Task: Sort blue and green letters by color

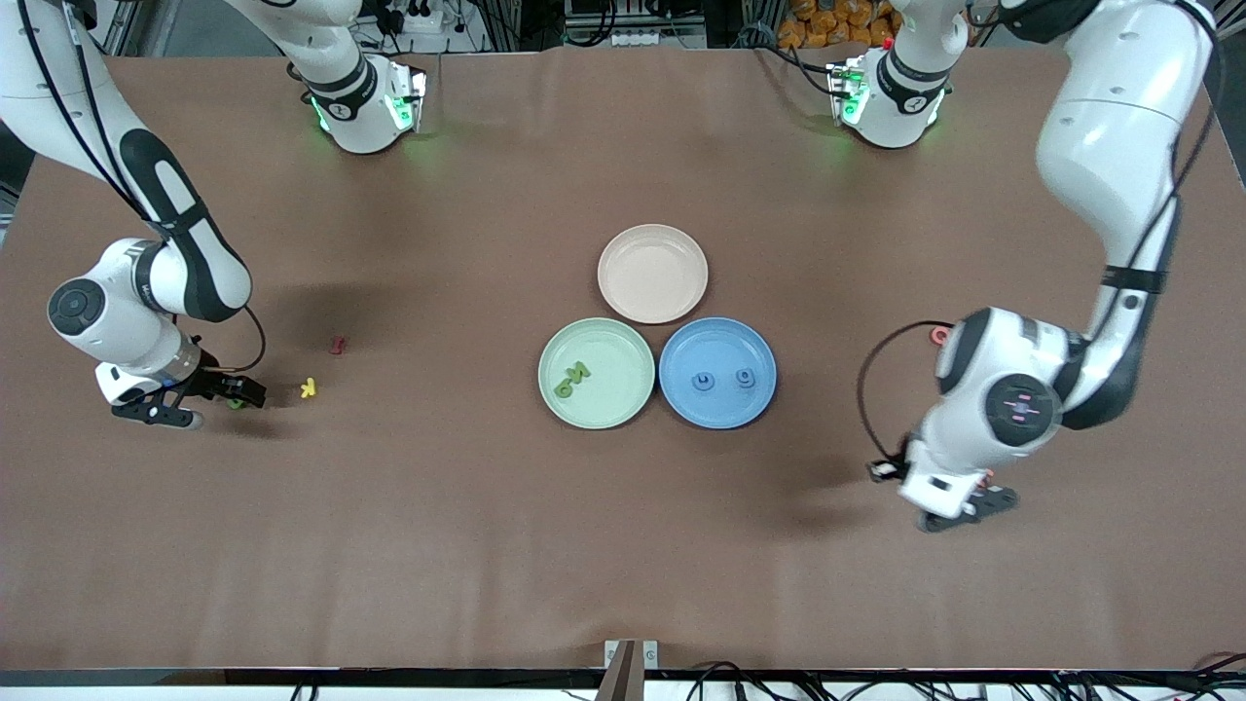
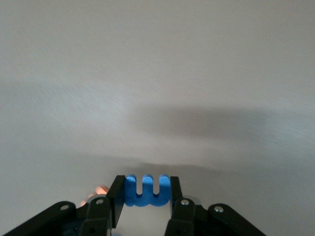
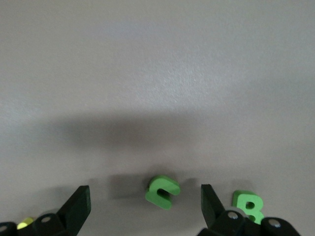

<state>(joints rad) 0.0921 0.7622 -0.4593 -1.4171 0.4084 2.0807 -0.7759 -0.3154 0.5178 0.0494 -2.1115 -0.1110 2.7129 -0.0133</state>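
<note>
My left gripper is shut on a blue letter E, pinched by its outer bars, well above the table toward the left arm's end. My right gripper is open and low at the right arm's end. A green letter n lies on the table between its fingers, touching neither. A green B lies just outside one finger. The green plate holds green letters. The blue plate holds two blue letters.
An empty beige plate stands farther from the front camera than the two coloured plates. A yellow K and a dark red letter lie near my right gripper. An orange piece shows beside my left gripper's finger.
</note>
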